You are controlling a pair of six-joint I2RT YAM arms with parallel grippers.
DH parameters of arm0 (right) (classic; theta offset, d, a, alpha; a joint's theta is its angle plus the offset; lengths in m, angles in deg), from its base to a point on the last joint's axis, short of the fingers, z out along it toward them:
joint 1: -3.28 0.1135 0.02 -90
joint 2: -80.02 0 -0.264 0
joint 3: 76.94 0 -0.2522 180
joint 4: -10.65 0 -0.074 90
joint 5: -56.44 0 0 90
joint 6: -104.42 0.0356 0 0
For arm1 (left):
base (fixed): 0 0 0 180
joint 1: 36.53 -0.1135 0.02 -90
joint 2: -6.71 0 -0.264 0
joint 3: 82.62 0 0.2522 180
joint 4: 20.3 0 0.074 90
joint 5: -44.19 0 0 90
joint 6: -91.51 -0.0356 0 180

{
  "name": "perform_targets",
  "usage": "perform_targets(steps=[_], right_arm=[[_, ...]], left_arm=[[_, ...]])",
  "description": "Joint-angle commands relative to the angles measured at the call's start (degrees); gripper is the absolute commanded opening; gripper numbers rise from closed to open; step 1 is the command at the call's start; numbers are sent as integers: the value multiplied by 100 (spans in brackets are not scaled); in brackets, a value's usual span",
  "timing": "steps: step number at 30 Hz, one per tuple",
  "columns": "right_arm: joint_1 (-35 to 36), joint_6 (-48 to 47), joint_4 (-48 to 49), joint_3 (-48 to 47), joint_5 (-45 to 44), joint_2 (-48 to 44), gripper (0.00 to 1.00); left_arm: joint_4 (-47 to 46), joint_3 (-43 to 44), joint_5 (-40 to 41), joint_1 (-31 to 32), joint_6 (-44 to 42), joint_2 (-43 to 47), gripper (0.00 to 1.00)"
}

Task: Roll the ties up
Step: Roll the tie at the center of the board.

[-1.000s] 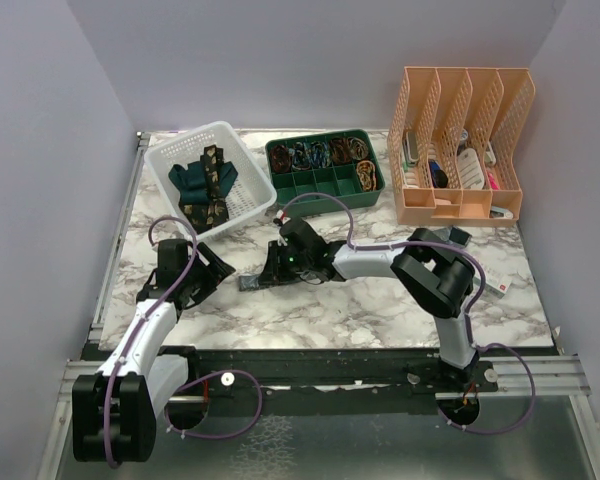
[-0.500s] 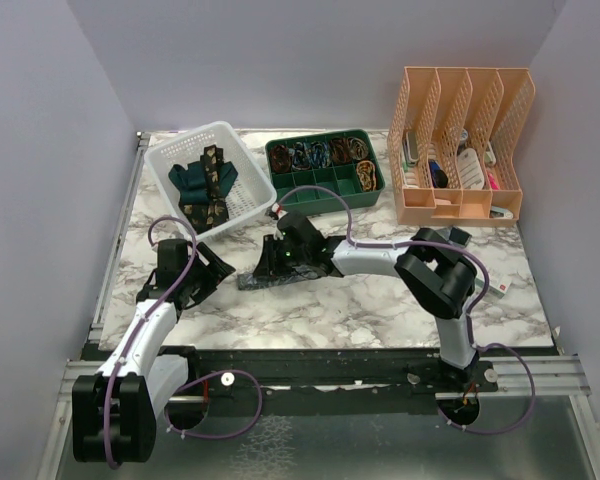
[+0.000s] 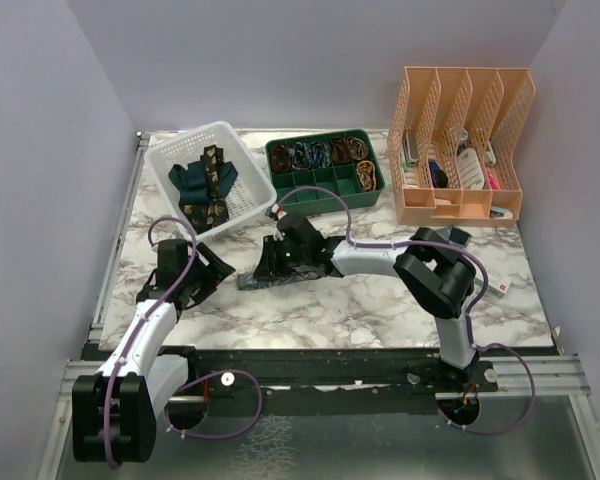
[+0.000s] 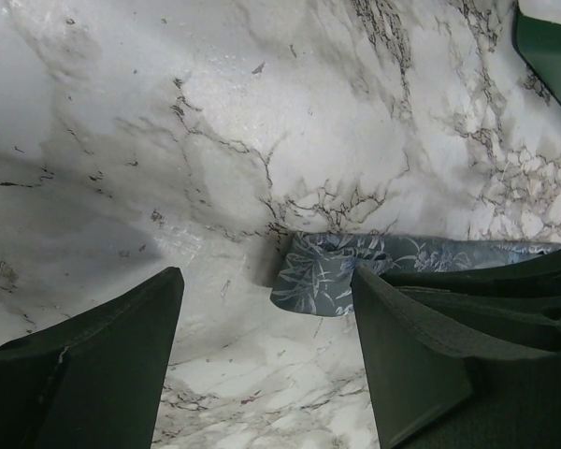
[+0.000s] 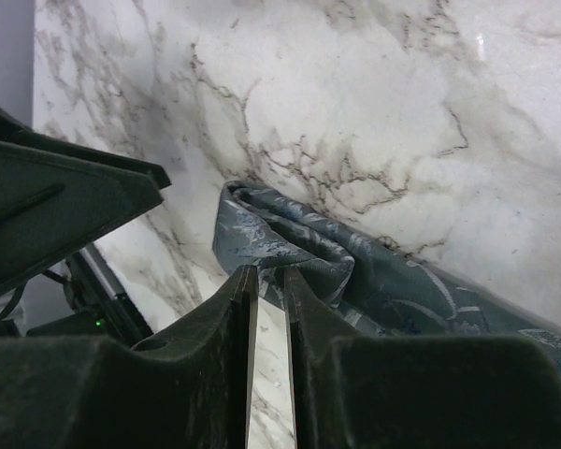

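Observation:
The blue-grey patterned tie (image 3: 250, 281) lies on the marble table in front of the arms, its near end bunched into a fold. My right gripper (image 3: 269, 267) is nearly shut, just above that fold; in the right wrist view the fingertips (image 5: 252, 281) are over the tie (image 5: 402, 281). My left gripper (image 3: 208, 273) is open and empty just left of the tie end; in the left wrist view the tie end (image 4: 323, 276) lies ahead between the wide fingers (image 4: 122, 355). The plain teal tie (image 3: 190, 178) and the black-brown gold-patterned tie (image 3: 214, 172) lie in the white basket (image 3: 242, 205).
A green compartment tray (image 3: 325, 192) with small items stands behind the right gripper. An orange file rack (image 3: 460, 205) stands at the back right. A small card (image 3: 500, 287) lies near the right arm's elbow.
My right gripper has risen slightly, and the tie's end has bunched up from flat into a fold. The left arm has not moved.

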Motion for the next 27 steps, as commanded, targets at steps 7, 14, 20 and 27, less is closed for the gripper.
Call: perform_targets(steps=[7, 14, 20, 27], right_arm=[[27, -229, -733, -123, -811, 490, 22], [27, -124, -691, 2, -759, 480, 21], [29, -31, -537, 121, -648, 504, 21], [31, -27, -476, 137, -570, 510, 20]], left_arm=[[-811, -681, -357, 62, 5, 35, 72], [-1211, -679, -582, 145, -254, -89, 70], [-1530, -734, -784, 427, -369, -510, 53], [-1859, -840, -710, 576, -617, -840, 50]])
